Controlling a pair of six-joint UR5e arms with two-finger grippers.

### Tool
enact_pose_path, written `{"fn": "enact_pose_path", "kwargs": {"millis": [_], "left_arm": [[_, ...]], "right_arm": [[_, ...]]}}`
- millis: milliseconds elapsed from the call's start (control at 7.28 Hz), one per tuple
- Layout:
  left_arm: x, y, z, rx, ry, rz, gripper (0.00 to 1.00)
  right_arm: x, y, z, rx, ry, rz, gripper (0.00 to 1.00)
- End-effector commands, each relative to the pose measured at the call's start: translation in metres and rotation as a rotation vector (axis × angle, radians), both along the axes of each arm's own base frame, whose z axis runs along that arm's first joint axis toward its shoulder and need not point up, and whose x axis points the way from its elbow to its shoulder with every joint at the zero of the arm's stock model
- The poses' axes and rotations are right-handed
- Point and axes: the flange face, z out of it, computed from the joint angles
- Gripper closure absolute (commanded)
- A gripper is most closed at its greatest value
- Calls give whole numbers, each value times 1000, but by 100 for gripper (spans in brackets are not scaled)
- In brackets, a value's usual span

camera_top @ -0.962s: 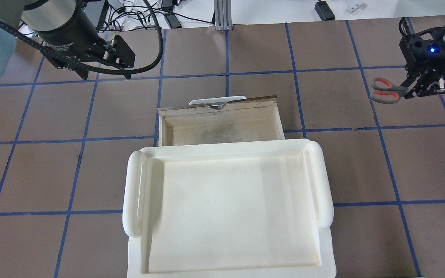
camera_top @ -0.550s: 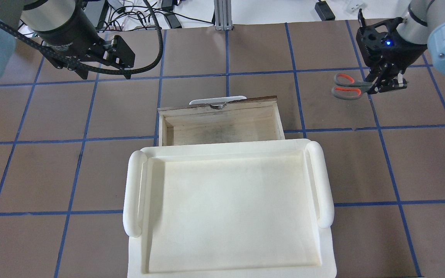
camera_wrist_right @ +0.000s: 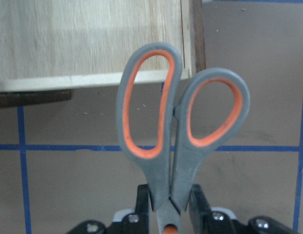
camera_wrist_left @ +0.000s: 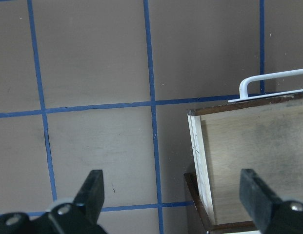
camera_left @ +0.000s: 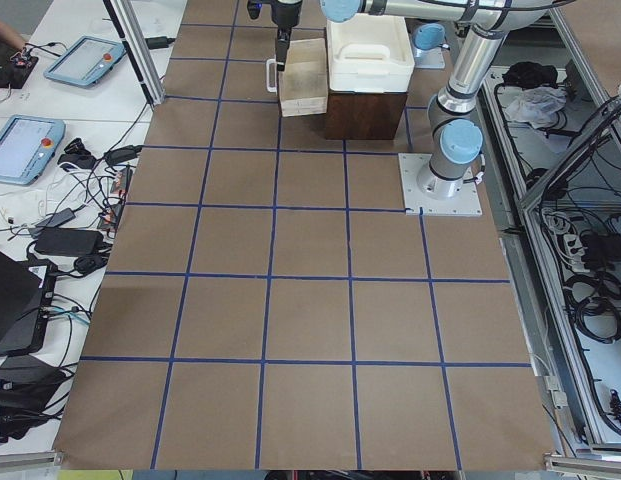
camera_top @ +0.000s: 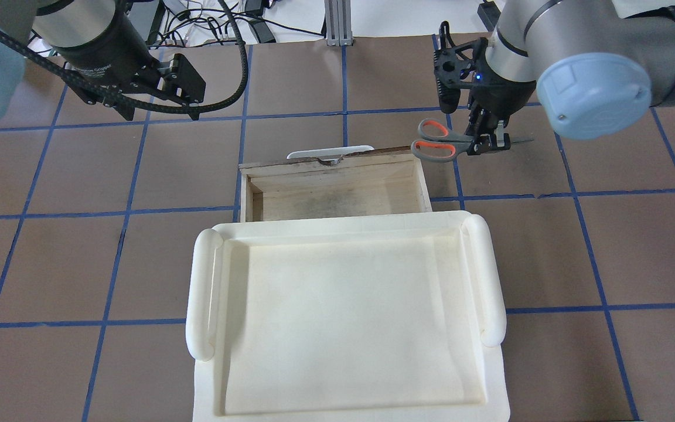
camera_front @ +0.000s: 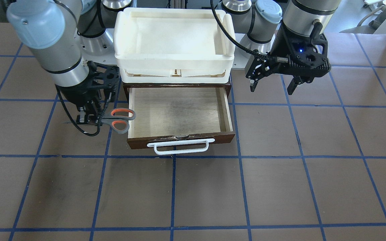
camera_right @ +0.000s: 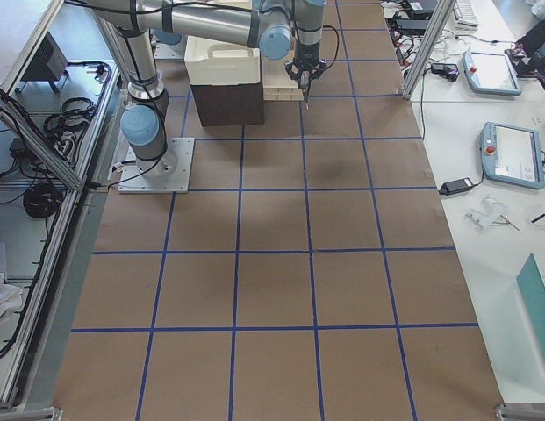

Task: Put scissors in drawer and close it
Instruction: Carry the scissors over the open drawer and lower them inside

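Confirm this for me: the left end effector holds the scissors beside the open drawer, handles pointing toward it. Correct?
No, the right end effector holds the scissors; the overhead view shows that arm coming in from the right. The left end effector is open and empty. The rest stands: the drawer is open, and the handles point toward it.

Honestly, not much to report: nothing can really be read here. One short line of pale print is seen on the black collar of the left arm, over the far left corner of the tabletop, but it's too small to be made out. Screens are lit on two handheld pendants laid on the white bench past the tabletop's far edge, and nothing on them can be deciphered either.
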Motion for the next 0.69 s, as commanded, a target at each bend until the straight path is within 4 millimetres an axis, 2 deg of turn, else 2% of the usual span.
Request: {"fn": "enact_pose_path", "kwargs": {"millis": [0, 137, 412, 550], "left_arm": [[0, 0, 0, 0, 0, 0, 0], [0, 1, 0, 1, 0, 0, 0], [-1, 1, -1, 1, 0, -2, 0], [0, 0, -1, 1, 0, 0, 0]], "right_arm": [[58, 19, -5, 5, -4, 63, 100], [70, 22, -14, 22, 8, 68, 100], [118, 42, -24, 37, 12, 84, 100], [135, 50, -21, 15, 7, 116, 100]]}}
